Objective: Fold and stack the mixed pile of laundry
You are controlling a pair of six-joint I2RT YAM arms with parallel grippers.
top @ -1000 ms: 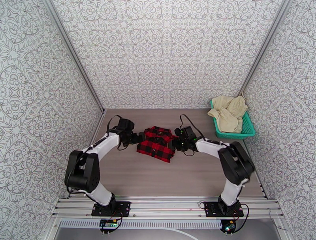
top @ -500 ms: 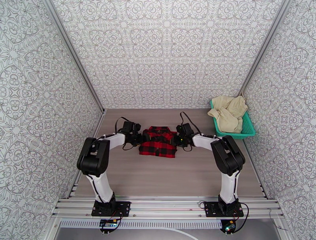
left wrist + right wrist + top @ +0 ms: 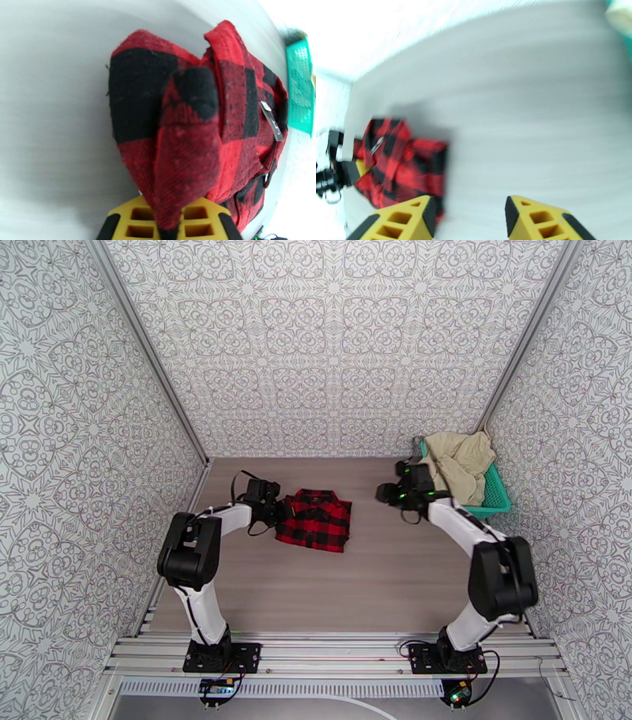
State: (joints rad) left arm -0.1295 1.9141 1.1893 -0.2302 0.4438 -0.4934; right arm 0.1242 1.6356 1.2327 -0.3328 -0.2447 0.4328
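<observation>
Left gripper [image 3: 276, 513] is pinched shut on a fold at the left edge of the red-and-black flannel shirt [image 3: 317, 521], which lies folded small on the table [image 3: 379, 579] between your two arms, its white label [image 3: 271, 120] showing. Your right gripper [image 3: 389, 494] hangs with jaws apart and nothing between them, just beside the teal basket [image 3: 496, 504] holding the cream cloth pieces [image 3: 458, 461]. You look to be done folding the shirt: next, carry it to the back-left corner of the table and let go, then send the right into the basket for a cream piece.
</observation>
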